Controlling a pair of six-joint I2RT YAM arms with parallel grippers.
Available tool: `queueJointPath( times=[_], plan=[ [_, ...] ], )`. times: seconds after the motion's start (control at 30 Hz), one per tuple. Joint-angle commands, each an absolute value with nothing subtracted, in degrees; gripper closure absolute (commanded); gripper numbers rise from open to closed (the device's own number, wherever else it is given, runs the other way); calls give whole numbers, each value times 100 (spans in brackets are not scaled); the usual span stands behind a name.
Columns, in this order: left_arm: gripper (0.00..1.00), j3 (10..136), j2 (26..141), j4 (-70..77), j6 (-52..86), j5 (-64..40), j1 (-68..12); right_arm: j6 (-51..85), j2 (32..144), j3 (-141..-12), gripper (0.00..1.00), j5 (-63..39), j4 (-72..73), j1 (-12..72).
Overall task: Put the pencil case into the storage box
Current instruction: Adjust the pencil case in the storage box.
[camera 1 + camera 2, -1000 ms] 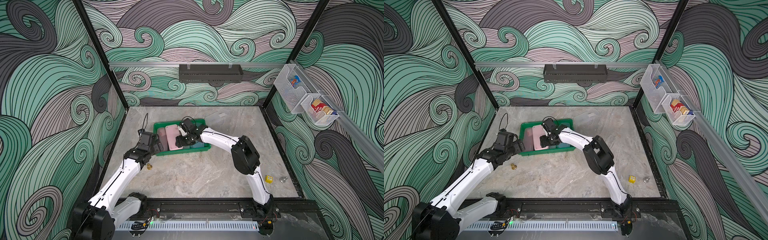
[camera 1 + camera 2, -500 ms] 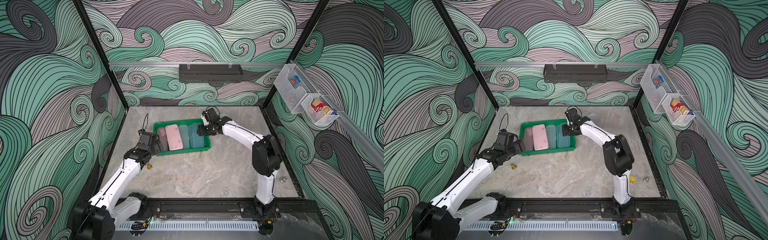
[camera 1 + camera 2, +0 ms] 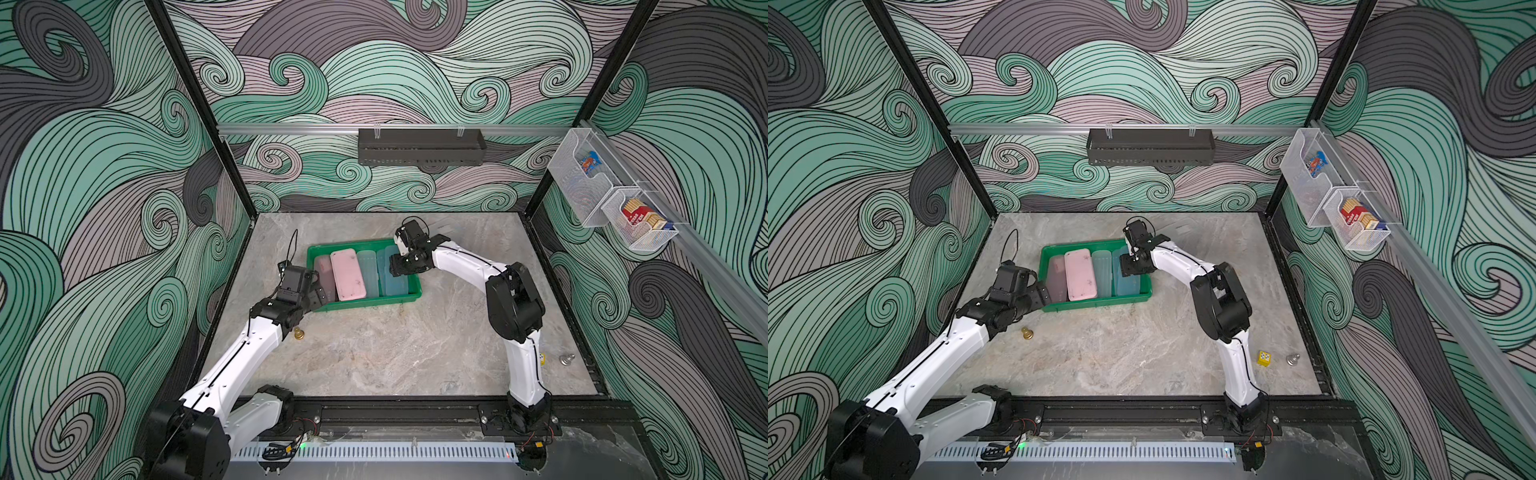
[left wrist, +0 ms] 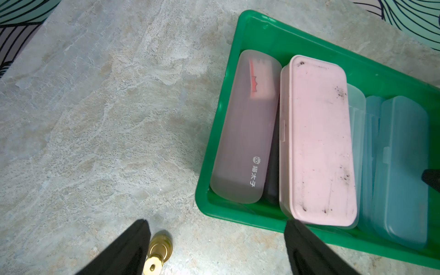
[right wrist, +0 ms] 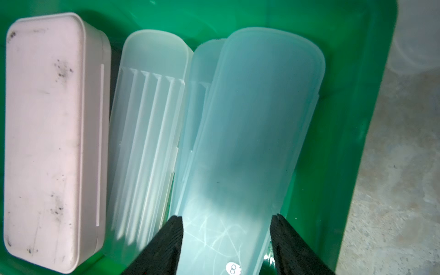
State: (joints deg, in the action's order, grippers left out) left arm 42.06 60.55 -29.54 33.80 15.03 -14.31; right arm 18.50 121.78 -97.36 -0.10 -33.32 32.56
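The green storage box (image 3: 365,302) (image 3: 1096,305) lies on the marble table with several pencil cases side by side in it. My right gripper (image 3: 397,269) (image 5: 226,219) is over the box's right end, part shut above the translucent blue pencil case (image 5: 257,119) (image 3: 395,280). Beside it lie a ribbed clear case (image 5: 147,131), a pink case (image 4: 316,142) (image 3: 348,274) and a frosted grey case (image 4: 242,133). My left gripper (image 3: 318,291) (image 4: 216,226) stands open at the box's front left corner, with nothing in it.
A brass weight (image 4: 158,250) (image 3: 298,333) lies on the table by one left finger. A yellow die (image 3: 1264,358) and a silver weight (image 3: 1293,359) sit at the front right. A black trough (image 3: 420,147) hangs on the back wall, and wire bins (image 3: 611,195) on the right wall.
My right gripper swung from over the pink case to the box's right end and shut a little more above the blue case. The left arm has not moved.
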Motion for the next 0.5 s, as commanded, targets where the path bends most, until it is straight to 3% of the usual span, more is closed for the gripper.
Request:
queueJointPath(
  times=[0.0, 0.47],
  plan=[
    [8, 4175, 6063, -2909, 3296, 1555, -1389, 1698, 12422, -9988, 51, -47, -3358, 3350],
    [8, 4113, 6034, -2889, 3272, 1551, -1385, 1797, 12494, -10049, 50, 26, -3365, 3553]
  ],
)
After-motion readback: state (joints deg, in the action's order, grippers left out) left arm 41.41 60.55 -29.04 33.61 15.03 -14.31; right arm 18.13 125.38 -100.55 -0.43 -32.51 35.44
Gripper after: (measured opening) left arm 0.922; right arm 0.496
